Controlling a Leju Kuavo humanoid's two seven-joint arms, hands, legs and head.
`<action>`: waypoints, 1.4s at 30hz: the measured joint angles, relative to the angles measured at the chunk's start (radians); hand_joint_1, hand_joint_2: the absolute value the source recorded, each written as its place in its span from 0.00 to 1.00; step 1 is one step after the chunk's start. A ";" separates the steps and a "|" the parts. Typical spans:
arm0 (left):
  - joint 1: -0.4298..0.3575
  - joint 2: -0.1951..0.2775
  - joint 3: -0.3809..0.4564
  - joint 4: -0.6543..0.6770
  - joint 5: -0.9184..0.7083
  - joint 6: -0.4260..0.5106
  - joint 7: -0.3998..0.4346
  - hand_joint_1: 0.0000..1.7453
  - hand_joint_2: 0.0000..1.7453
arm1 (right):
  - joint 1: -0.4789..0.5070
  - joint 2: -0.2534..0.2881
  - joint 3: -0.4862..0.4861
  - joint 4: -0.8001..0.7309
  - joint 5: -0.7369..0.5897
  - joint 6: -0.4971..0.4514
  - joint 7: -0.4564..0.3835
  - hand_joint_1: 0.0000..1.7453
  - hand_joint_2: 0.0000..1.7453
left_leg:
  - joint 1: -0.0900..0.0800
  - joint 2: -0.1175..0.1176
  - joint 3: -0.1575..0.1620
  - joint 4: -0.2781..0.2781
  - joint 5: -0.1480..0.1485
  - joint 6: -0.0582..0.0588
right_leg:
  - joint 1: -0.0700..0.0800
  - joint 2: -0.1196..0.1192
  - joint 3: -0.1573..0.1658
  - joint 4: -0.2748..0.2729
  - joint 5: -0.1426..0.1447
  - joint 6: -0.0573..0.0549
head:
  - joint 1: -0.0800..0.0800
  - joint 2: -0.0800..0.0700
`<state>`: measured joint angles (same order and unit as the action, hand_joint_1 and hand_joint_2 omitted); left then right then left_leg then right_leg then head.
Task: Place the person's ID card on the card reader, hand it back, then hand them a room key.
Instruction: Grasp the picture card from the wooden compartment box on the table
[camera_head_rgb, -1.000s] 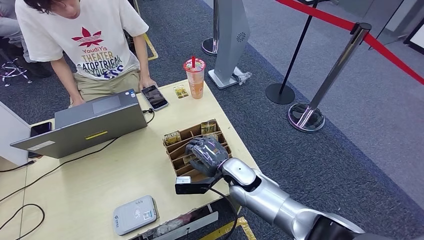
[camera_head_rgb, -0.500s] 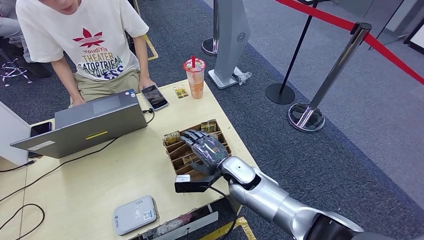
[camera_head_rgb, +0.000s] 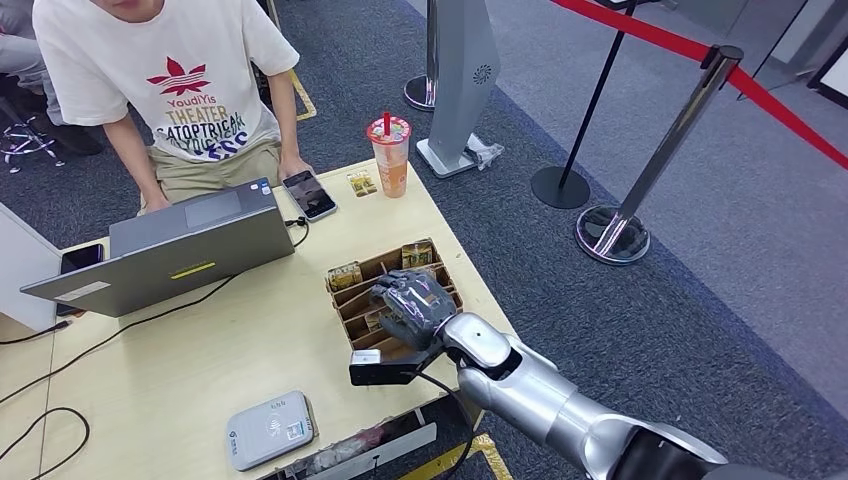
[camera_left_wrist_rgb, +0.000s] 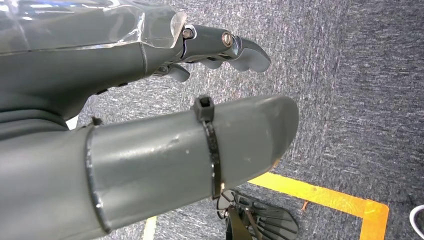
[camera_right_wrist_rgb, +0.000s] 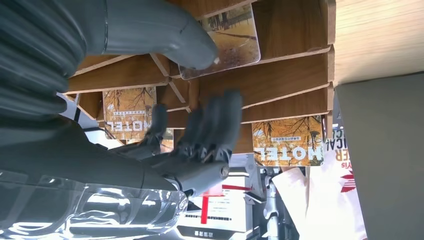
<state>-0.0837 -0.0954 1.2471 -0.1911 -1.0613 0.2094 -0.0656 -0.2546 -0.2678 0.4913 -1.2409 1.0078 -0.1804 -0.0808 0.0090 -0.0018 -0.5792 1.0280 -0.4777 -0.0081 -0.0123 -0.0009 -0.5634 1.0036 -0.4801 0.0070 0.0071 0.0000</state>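
A wooden slotted rack (camera_head_rgb: 347, 303) near the table's right edge holds several room key cards (camera_head_rgb: 345, 275) printed "HOTEL" (camera_right_wrist_rgb: 287, 142). My right hand (camera_head_rgb: 411, 305) hovers over the rack with its fingers bent down toward the slots. In the right wrist view this hand (camera_right_wrist_rgb: 195, 150) has its thumb tip lying on the corner of one card (camera_right_wrist_rgb: 235, 32), while the fingers (camera_right_wrist_rgb: 215, 125) stay apart from it, so nothing is pinched. The grey card reader (camera_head_rgb: 268, 429) lies at the table's front left. My left hand (camera_left_wrist_rgb: 125, 60) hangs over carpet, holding nothing.
A person in a white T-shirt (camera_head_rgb: 190, 90) sits at the far side behind a grey laptop (camera_head_rgb: 190, 245). A phone (camera_head_rgb: 308, 193), a small card (camera_head_rgb: 362, 183) and a drink cup (camera_head_rgb: 390, 155) stand at the far edge. Stanchions (camera_head_rgb: 640, 180) stand on the right.
Half a second ago my right hand's fingers were stretched out over the rack; now they are bent down into it. The arm itself has hardly moved.
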 joint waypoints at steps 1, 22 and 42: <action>0.000 0.000 0.000 0.000 0.000 0.000 0.000 0.00 0.00 | 0.000 0.000 0.000 0.000 0.000 0.000 0.000 0.58 1.00 | 0.000 0.000 0.000 0.000 0.000 0.000 | 0.000 0.000 0.000 0.000 0.000 0.000 | 0.000 0.000; 0.000 0.000 0.000 0.000 0.006 0.000 0.000 0.00 0.00 | -0.005 0.000 0.000 0.000 0.000 0.006 0.000 0.71 1.00 | 0.000 0.000 0.000 0.000 0.000 0.000 | 0.000 0.000 0.000 0.000 0.000 0.000 | 0.000 0.000; -0.001 -0.002 0.000 0.000 0.000 0.000 -0.006 0.00 0.00 | -0.066 0.001 0.001 -0.037 0.012 0.004 -0.006 0.51 1.00 | 0.000 0.000 0.000 0.000 0.000 0.000 | 0.000 0.000 0.000 0.000 0.000 0.000 | 0.000 0.000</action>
<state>-0.0845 -0.0969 1.2471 -0.1911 -1.0608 0.2090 -0.0717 -0.3204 -0.2666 0.4921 -1.2779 1.0203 -0.1759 -0.0870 0.0090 -0.0019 -0.5794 1.0280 -0.4776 -0.0081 -0.0123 -0.0009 -0.5634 1.0036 -0.4801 0.0070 0.0069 0.0000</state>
